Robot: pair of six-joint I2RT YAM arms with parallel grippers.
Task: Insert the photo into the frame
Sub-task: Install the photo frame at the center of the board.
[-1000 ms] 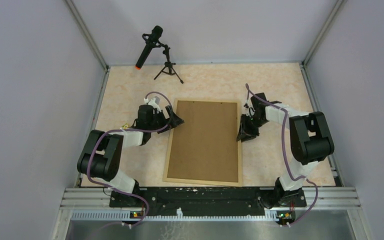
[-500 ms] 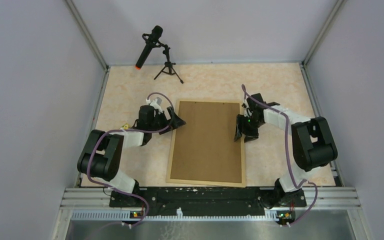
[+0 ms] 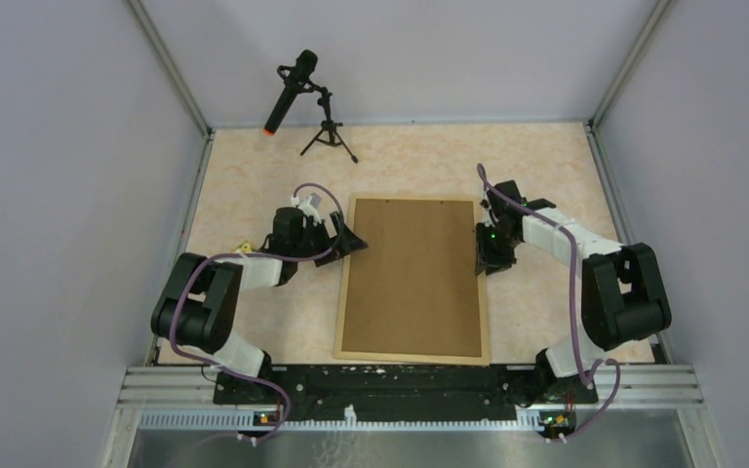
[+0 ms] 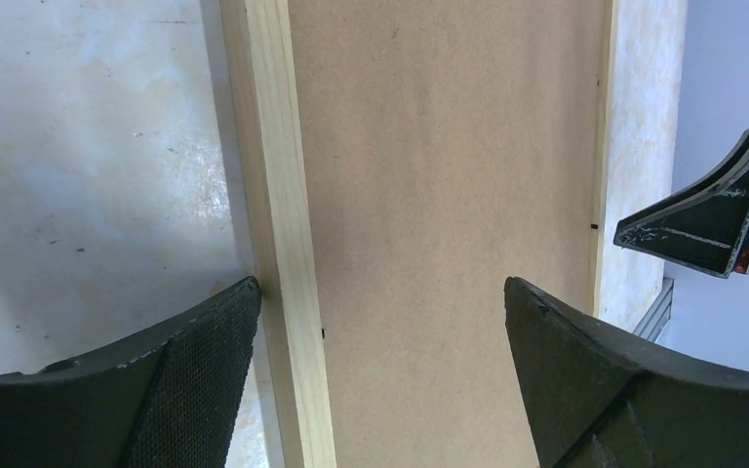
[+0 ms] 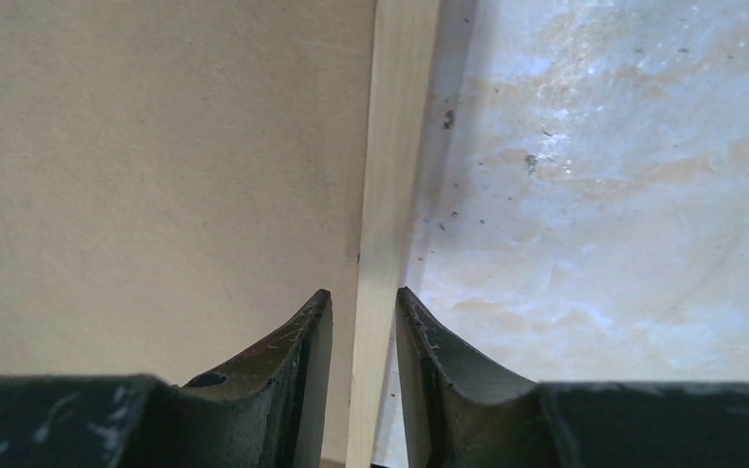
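Observation:
The frame (image 3: 343, 292), thin light wood rails, lies flat mid-table with a plain brown backing board (image 3: 413, 275) filling it. The photo is hidden. My right gripper (image 3: 489, 259) sits low at the frame's right rail (image 5: 397, 146). In the right wrist view, the right gripper (image 5: 363, 295) has one finger on each side of that rail, partly open. My left gripper (image 3: 349, 237) stands wide open at the left rail (image 4: 268, 146). In the left wrist view, the left gripper (image 4: 380, 283) has one finger at the rail's outer side and the other over the board, gripping nothing.
A black microphone (image 3: 293, 88) on a small tripod stands at the back left. A small yellowish item (image 3: 245, 246) lies by the left arm. Grey walls close in the table on three sides, and a metal rail (image 3: 410, 385) runs along the near edge.
The frame slid to the right and turned slightly, moving with the right gripper at its right rail. The left gripper stayed open and drifted a little right.

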